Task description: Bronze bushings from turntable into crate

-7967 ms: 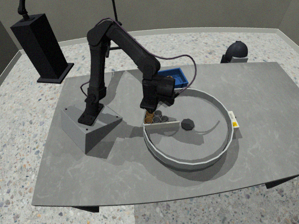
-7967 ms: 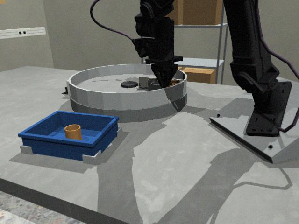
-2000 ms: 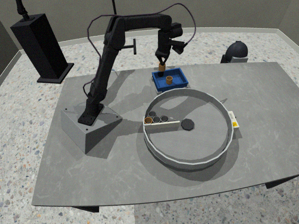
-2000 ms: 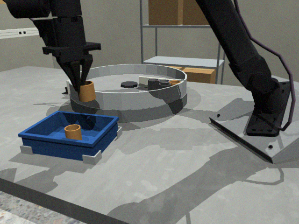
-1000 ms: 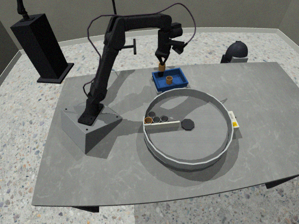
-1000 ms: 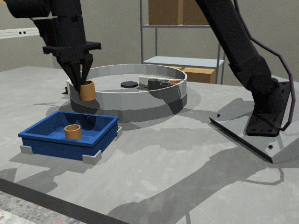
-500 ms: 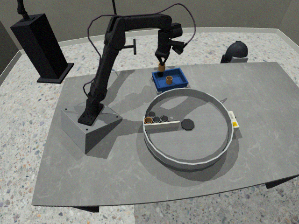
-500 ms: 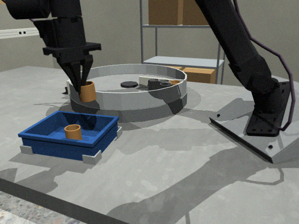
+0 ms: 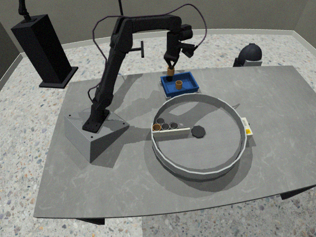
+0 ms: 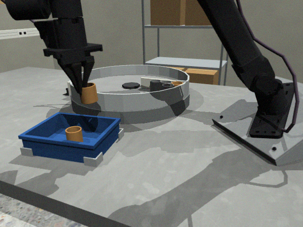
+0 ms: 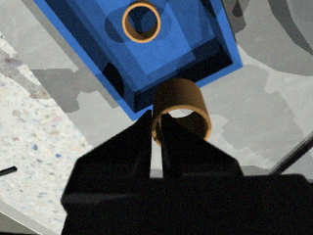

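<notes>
I have the claw point(image 9: 170, 67) point(image 10: 82, 90) point(image 11: 156, 117) nearly closed, pinching one wall of a bronze bushing point(image 9: 171, 71) point(image 10: 90, 93) point(image 11: 178, 93), with one fingertip inside its opening and the other outside. The bushing leans a little in my grip and hangs above the rim level of the blue crate point(image 9: 181, 91) point(image 10: 58, 149) point(image 11: 181, 44), towards one end of it, so the rest of the crate spreads out below and to one side of the claw. From the wrist I see my bushing overlapping that end of the rim, and it touches nothing in the crate. A second bronze bushing point(image 9: 178, 85) point(image 10: 74, 134) point(image 11: 126, 30) stands upright on the crate floor, lower than the claw and off to one side. The crate looks level to me, seated between its pale corner guides point(image 9: 168, 97) point(image 10: 93, 160) on the surface point(image 9: 114, 193) point(image 10: 156, 176); I can't see every guide fully. Near the crate, and off to the side of the claw, is the round turntable point(image 9: 199, 176) point(image 10: 117, 101). Inside it, well apart from the claw, one bronze bushing is left point(image 9: 156, 125) point(image 10: 177, 82), tucked in where the divider point(image 9: 173, 133) point(image 10: 145, 82) meets the outer wall. Three steel bushings point(image 9: 165, 126) point(image 10: 155, 85) are grouped with it on the same side of the divider, all standing upright. The dark hub point(image 9: 198, 132) point(image 10: 130, 85) sits past the divider's inner end, also well apart from my claw.

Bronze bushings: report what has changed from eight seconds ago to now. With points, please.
The claw point(image 9: 171, 66) point(image 10: 82, 91) point(image 11: 156, 117) went from the turntable point(image 9: 199, 171) point(image 10: 117, 102) to above the crate point(image 9: 167, 89) point(image 10: 58, 144) point(image 11: 196, 49), carrying one bronze bushing point(image 9: 170, 71) point(image 10: 89, 93) point(image 11: 182, 95) clamped by its wall. Unchanged: the bushing in the crate point(image 9: 178, 85) point(image 10: 74, 135) point(image 11: 126, 30), and the crate, level in its guides.
</notes>
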Controlling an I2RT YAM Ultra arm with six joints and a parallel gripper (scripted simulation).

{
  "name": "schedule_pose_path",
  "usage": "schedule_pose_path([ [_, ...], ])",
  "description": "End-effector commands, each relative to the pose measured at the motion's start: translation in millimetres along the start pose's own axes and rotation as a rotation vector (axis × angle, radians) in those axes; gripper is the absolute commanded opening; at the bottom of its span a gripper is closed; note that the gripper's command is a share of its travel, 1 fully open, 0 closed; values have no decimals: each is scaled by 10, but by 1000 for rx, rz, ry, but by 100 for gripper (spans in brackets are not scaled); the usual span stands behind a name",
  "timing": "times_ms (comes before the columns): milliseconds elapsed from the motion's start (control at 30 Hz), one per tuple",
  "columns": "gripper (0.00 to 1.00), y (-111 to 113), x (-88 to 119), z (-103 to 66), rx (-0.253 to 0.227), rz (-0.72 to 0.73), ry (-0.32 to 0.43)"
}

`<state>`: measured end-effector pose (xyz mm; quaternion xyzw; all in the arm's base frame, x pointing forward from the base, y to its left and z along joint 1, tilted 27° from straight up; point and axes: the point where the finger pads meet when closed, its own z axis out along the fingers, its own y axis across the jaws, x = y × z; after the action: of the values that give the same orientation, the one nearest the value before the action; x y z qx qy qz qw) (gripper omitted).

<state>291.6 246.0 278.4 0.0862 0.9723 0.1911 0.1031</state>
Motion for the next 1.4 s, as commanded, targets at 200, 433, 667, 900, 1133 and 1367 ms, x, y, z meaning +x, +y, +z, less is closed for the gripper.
schedule_pose_path([
  [200, 0, 43, -64, -197, -29, 1, -51],
  [433, 0, 43, -64, -197, -29, 1, -51],
  [667, 0, 43, -64, -197, -29, 1, -51],
  [900, 0, 59, -74, -145, -21, 2, -42],
  [1133, 0, 65, -67, -188, -28, -1, -49],
  [1367, 0, 65, -67, -188, -28, -1, -49],
])
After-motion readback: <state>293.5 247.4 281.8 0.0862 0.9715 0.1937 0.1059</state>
